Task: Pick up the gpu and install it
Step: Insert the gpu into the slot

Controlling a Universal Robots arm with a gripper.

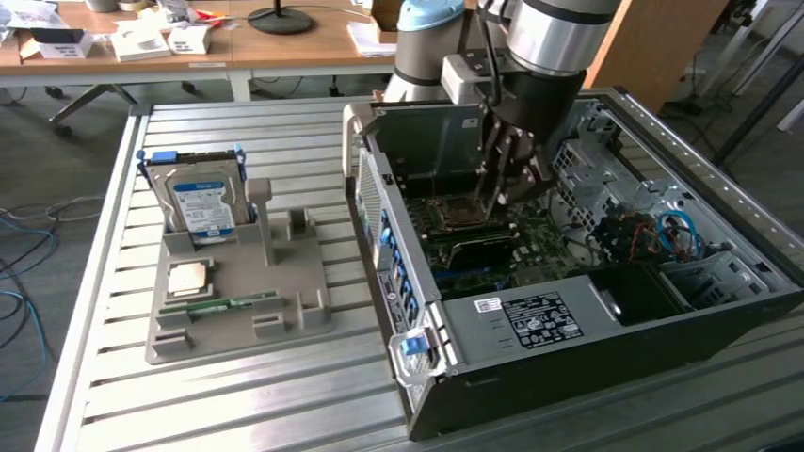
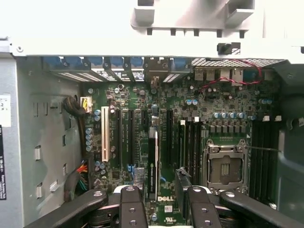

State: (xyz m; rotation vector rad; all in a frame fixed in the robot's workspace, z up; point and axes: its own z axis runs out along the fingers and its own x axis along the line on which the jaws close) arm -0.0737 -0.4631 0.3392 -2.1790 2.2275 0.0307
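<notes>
The gpu (image 2: 153, 161) shows edge-on in the wrist view as a thin dark card with a pale strip, standing upright between my fingers (image 2: 130, 209). It runs in line with the long expansion slots of the green motherboard (image 2: 142, 102). My gripper (image 2: 164, 206) is part open around the gpu. In the exterior view the gripper (image 1: 513, 179) is lowered inside the open computer case (image 1: 528, 311), just above the motherboard (image 1: 503, 250) beside the empty processor socket (image 1: 453, 209).
A grey parts holder (image 1: 289, 311) lies at the exterior view's left. It carries a silver hard drive with a blue label (image 1: 201, 202), a processor chip (image 1: 188, 276) and a green memory stick (image 1: 233, 304). Case walls, a drive cage (image 1: 603, 165) and cables (image 1: 672, 231) surround the gripper.
</notes>
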